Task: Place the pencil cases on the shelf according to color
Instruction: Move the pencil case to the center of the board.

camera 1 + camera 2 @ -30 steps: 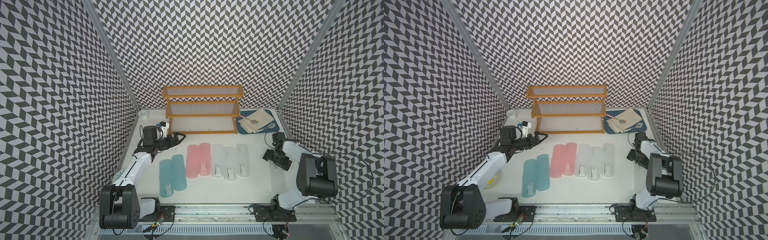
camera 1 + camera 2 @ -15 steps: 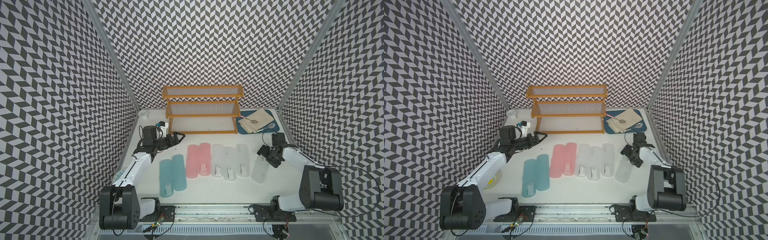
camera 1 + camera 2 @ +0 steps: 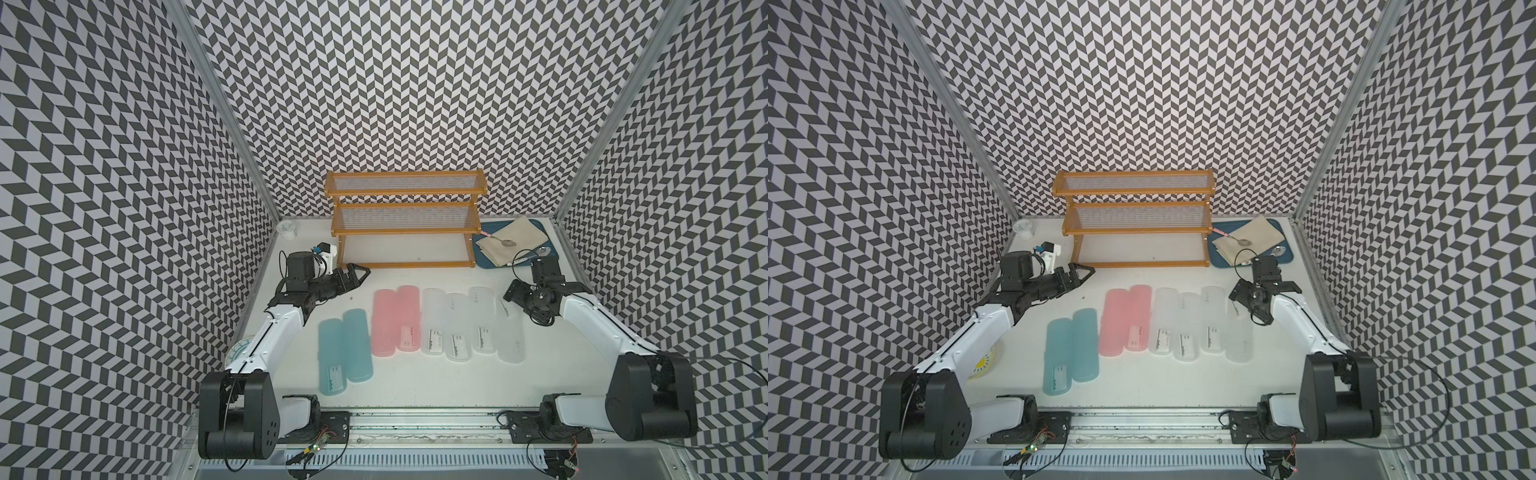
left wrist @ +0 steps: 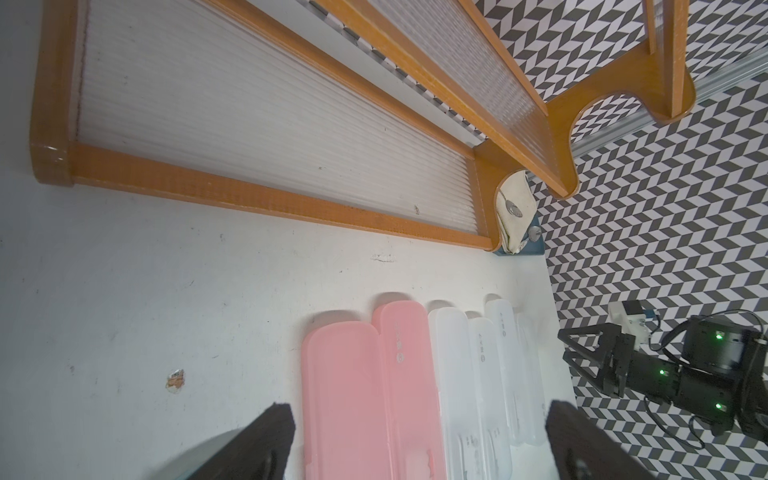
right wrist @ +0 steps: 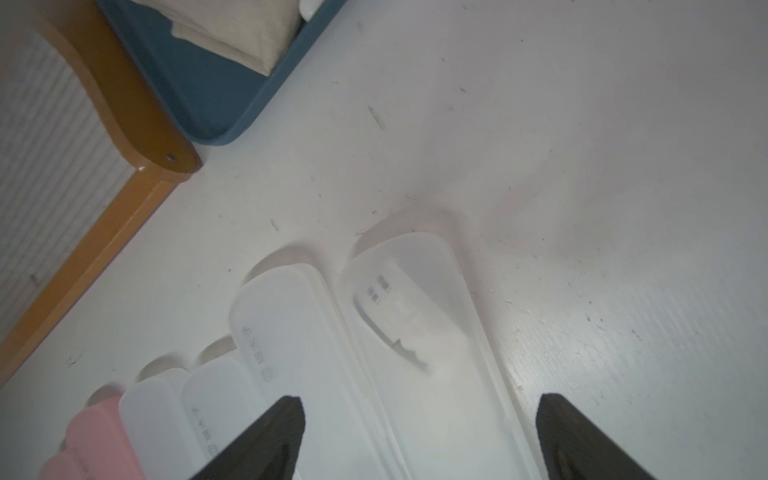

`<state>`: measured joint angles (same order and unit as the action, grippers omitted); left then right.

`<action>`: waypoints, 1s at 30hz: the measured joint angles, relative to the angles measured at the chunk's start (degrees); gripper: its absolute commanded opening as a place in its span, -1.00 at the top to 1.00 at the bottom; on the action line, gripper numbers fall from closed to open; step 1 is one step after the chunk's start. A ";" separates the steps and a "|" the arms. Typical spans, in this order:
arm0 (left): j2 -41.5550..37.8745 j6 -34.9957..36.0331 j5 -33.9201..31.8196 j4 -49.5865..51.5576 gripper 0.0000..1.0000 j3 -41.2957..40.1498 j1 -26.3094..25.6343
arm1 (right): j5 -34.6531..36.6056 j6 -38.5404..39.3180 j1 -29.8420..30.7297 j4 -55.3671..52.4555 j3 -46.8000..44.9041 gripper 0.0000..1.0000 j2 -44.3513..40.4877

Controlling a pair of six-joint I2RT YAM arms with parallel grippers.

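Observation:
Eight pencil cases lie in a row on the white table in both top views: two teal (image 3: 345, 353), two pink (image 3: 395, 322), then four frosted white (image 3: 457, 326). The rightmost white case (image 3: 511, 332) lies alongside the others. My right gripper (image 3: 542, 293) hangs open above its far end. In the right wrist view this case (image 5: 419, 332) lies between the spread fingers (image 5: 274, 432), untouched. My left gripper (image 3: 357, 274) is open and empty in front of the shelf's left foot, with the pink cases (image 4: 365, 395) ahead of it. The orange-brown shelf (image 3: 405, 191) stands at the back with bare tiers.
A blue tray (image 3: 482, 259) with beige cloth and spoons sits right of the shelf, close behind my right gripper. A small clear cup (image 3: 286, 230) stands at the back left corner. A patterned plate (image 3: 239, 351) lies under my left arm by the left wall.
A fourth white case came into view under the right gripper, first lying askew to the right, now alongside the other white ones. The right gripper moved left and back. The left arm stayed still.

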<state>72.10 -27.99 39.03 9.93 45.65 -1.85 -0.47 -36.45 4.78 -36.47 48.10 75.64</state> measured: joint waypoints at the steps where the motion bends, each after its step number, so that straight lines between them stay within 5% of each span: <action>1: 0.00 0.02 -0.15 0.00 -0.99 0.00 -0.35 | -0.02 -0.28 1.40 0.44 -1.16 -0.84 -0.55; 7: -0.37 0.50 -2.14 0.04 -0.99 0.00 -3.21 | 0.24 -2.45 7.45 1.60 -7.74 -0.84 -0.33; 30: -1.27 2.86 -7.56 1.49 -0.99 0.00 -7.50 | 9.94 1.73 5.90 2.34 -3.30 -0.84 8.72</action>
<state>70.83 -25.12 31.46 11.42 45.65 -9.34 9.47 -34.72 10.68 -34.13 44.80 84.36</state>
